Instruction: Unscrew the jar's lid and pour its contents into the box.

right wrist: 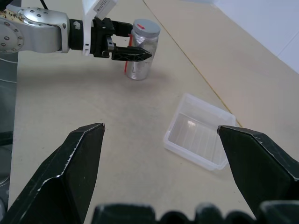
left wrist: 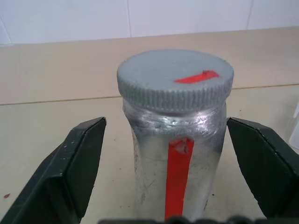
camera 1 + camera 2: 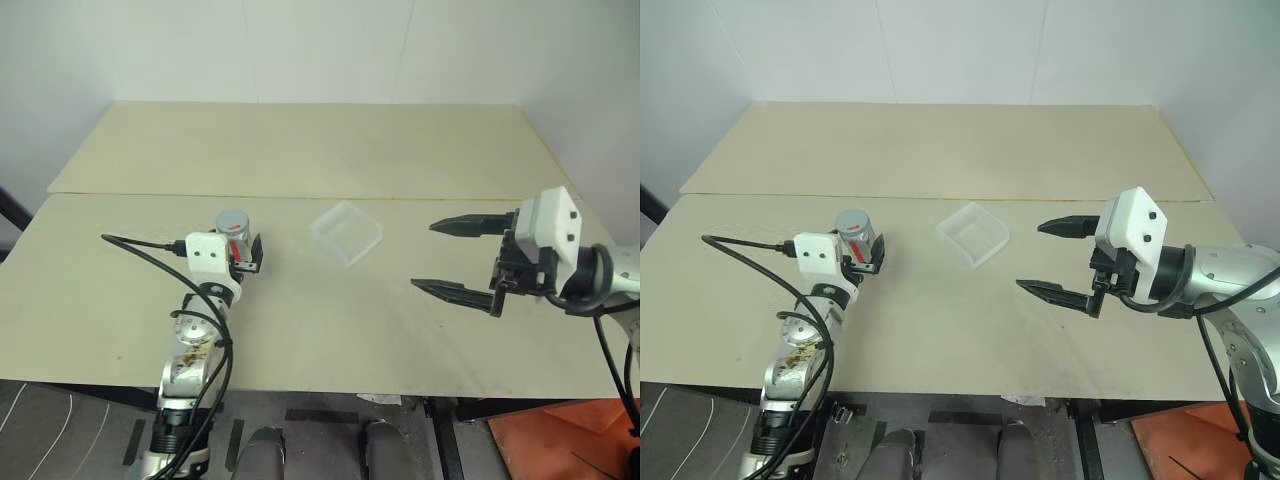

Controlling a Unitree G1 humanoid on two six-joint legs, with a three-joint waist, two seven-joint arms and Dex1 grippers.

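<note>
So the jar (image 2: 175, 154) stands upright on the table's left, lid (image 2: 175, 79) on, between the left gripper's (image 3: 245, 255) spread fingers. I'd squeeze low on the body, below the cap. Right gripper (image 3: 1052, 258) waits wide open, box (image 3: 346, 233) between them.

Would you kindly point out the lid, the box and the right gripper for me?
lid (image 2: 175, 77): left wrist view, on its flat grey top.
box (image 1: 202, 136): right wrist view, on its clear floor.
right gripper (image 3: 450, 256): left eye view, midway between its two open fingertips.
</note>
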